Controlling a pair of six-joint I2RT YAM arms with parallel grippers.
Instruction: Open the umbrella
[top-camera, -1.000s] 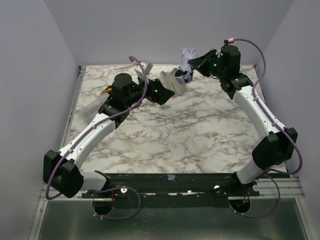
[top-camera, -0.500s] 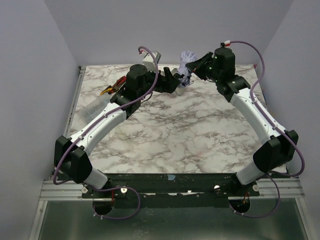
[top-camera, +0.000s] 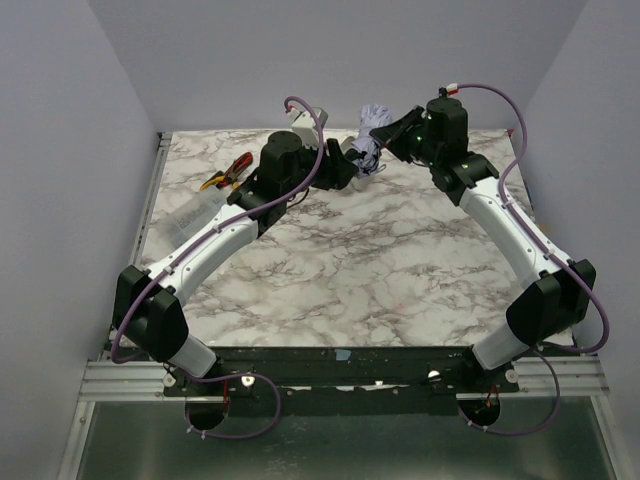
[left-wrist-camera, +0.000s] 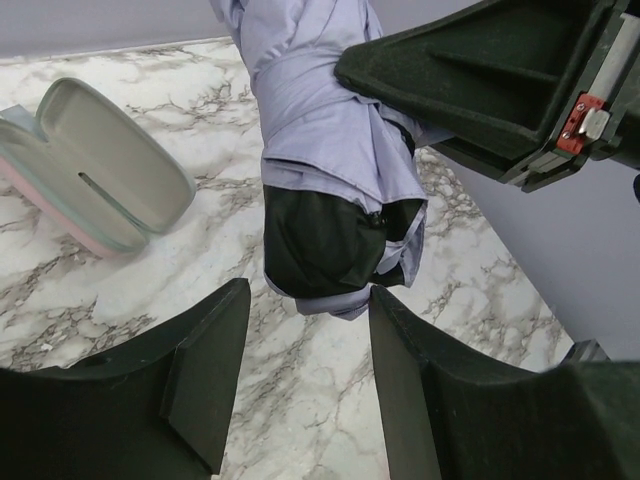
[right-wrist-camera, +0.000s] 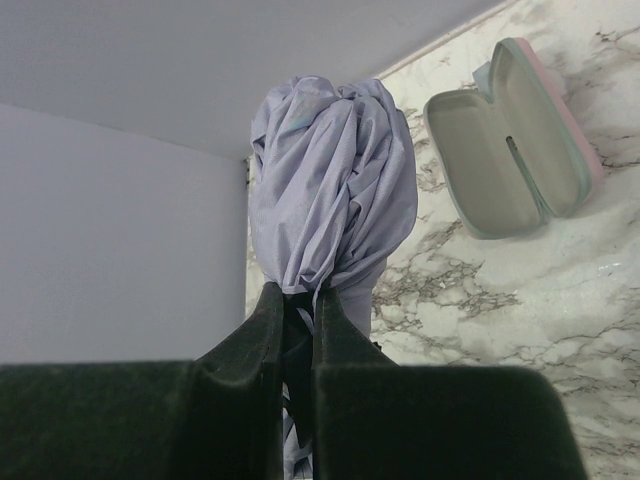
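The right claw (right-wrist-camera: 295, 300) pinches the folded umbrella (right-wrist-camera: 335, 170) tight, lifted over the far edge of the desk (top-camera: 380, 260); the left claw (left-wrist-camera: 308, 300) gapes halfway around its black end, not touching. Centre that end, clamp firmly, then pull straight along the shaft. The open glasses case (left-wrist-camera: 100, 160) lies beside it, out of the way.

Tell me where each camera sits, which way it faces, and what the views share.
Top: above and behind the robot, looking down on the table, left arm, right arm and umbrella.
Left wrist: on the left arm, facing the umbrella's end between the fingers of the open left hand.
Right wrist: on the right arm, looking along the right hand, shut on the umbrella.
Shared: both wrist views show the case.
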